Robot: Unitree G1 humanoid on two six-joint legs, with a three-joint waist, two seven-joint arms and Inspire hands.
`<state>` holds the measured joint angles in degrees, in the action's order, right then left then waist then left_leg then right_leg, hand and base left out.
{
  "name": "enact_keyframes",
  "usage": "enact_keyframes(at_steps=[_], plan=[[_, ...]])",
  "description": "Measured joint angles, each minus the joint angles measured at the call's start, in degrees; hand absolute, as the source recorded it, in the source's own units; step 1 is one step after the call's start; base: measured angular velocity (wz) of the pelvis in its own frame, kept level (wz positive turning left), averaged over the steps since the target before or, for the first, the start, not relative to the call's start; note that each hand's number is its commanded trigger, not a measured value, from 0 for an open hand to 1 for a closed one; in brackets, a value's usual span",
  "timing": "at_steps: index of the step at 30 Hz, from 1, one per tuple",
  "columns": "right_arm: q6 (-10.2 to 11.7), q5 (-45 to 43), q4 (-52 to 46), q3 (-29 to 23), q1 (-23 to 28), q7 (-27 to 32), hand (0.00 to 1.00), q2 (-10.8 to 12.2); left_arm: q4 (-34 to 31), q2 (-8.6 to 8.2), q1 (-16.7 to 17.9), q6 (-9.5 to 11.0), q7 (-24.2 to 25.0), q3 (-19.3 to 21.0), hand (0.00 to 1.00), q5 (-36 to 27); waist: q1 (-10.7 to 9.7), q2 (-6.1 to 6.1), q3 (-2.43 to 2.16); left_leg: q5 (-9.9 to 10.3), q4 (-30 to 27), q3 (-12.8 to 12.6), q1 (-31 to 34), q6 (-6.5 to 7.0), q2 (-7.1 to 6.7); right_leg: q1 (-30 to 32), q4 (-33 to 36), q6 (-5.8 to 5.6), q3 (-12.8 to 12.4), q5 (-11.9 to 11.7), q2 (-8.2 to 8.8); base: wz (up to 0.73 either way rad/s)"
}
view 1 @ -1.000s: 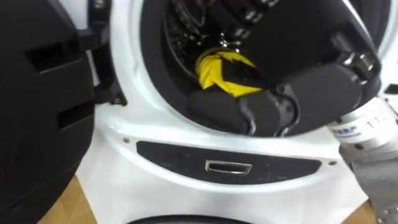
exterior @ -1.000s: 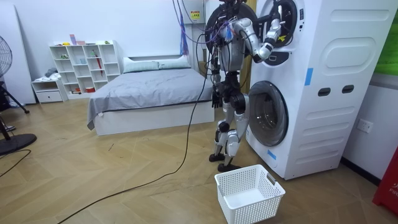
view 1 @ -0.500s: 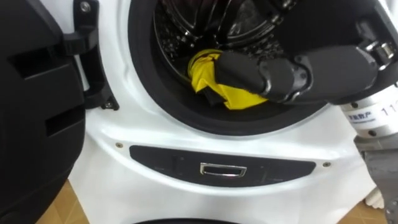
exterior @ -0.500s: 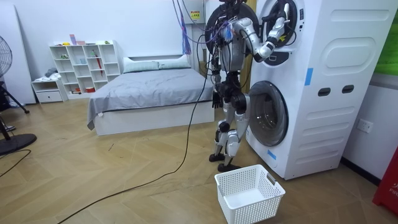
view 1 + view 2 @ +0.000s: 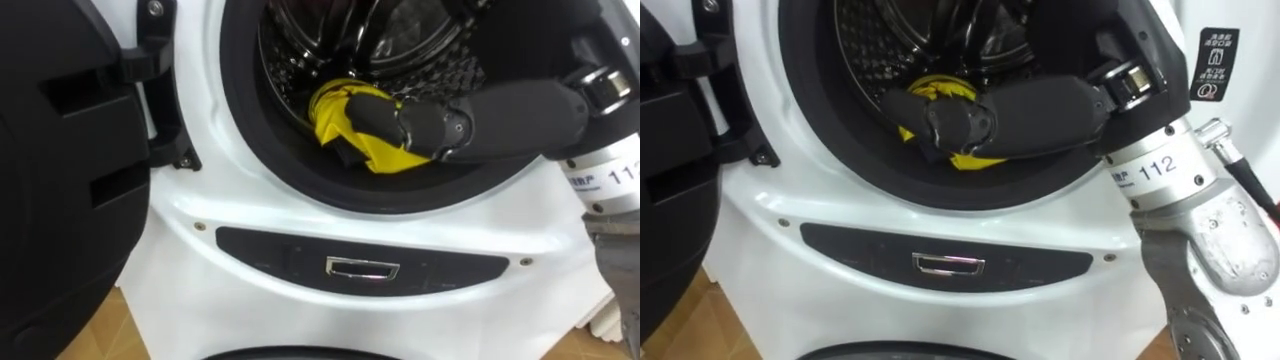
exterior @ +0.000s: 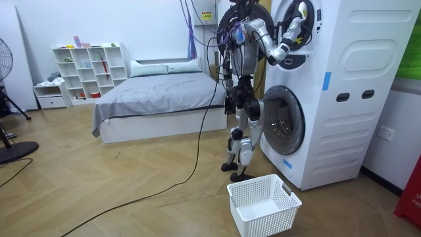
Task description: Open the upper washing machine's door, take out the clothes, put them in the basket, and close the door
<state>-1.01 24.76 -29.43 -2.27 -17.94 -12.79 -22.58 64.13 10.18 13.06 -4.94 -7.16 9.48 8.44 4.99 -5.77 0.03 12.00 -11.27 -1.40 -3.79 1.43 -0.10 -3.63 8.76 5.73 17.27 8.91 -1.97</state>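
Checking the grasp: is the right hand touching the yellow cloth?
Touching. The left eye view shows the right hand pressed onto the yellow cloth, no gap between.

Both eye views face the upper drum (image 5: 310, 40) closely; room view stands off.

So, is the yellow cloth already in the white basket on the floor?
No, the yellow cloth sits in the washer drum, touched by the right robot hand.

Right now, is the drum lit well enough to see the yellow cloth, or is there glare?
Left eye view: drum dark, with bright glints on its metal; yellow cloth stands out clearly. Right eye view: black right hand blends into the dark drum. Room view: even light.
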Motion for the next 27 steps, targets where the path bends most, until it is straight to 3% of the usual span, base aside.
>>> enact_keyframes(at_steps=[6,9,11,15,23,27], plan=[[1.3,-2.6,0.9,0.9,-0.7,0.4,0.0,-0.1,-0.2,-0.01,0.1,-0.5,0.5,0.5,0.0,0.1,0.1,-1.0,-0.28,-0.1,0.0,0.0,0.2,-0.18,0.11,0.3,0.1,0.25,0.2,-0.1,-0.02,-0.04],[2.5,-2.4,4.3,1.1,-1.8,-0.1,0.0,-0.1,-0.3,0.31,0.1,-1.6,1.2,0.4,0.0,0.0,0.1,-1.83,-0.08,-0.3,-0.1,0.2,-0.2,-0.48,0.17,0.2,0.0,0.5,0.1,0.1,-0.07,0.0],[2.5,-2.4,6.2,1.2,-2.6,-0.7,0.0,-0.1,-0.3,0.67,0.0,-2.4,1.3,0.4,0.0,0.1,0.1,-2.53,0.15,-0.5,-0.1,0.2,-0.4,-0.72,0.26,0.1,0.1,0.37,0.1,0.4,-0.14,-0.03],[1.8,-2.8,10.0,1.6,-4.2,-1.5,0.0,-0.1,-0.4,0.83,0.0,-3.8,1.9,0.4,0.0,0.1,0.3,-3.34,0.16,-0.7,-0.5,0.2,-0.7,-1.14,0.29,-0.2,0.2,0.15,0.1,0.6,-0.33,0.02],[0.3,-9.4,10.6,1.1,-5.1,-5.1,0.0,-0.3,-0.9,0.95,0.7,-5.4,4.9,0.5,0.0,0.3,0.2,-2.8,-0.13,-0.4,-2.1,0.4,1.2,-0.78,0.67,0.7,1.1,-0.72,0.3,0.1,-0.31,0.04],[0.1,-12.7,10.6,2.6,-5.1,-8.0,0.0,-0.3,-1.2,2.06,0.3,-5.5,6.2,0.5,0.0,0.6,0.3,-2.38,-0.22,-0.4,-2.2,0.5,1.2,-0.71,0.66,0.7,1.2,-0.96,0.4,0.0,-0.25,0.01]])
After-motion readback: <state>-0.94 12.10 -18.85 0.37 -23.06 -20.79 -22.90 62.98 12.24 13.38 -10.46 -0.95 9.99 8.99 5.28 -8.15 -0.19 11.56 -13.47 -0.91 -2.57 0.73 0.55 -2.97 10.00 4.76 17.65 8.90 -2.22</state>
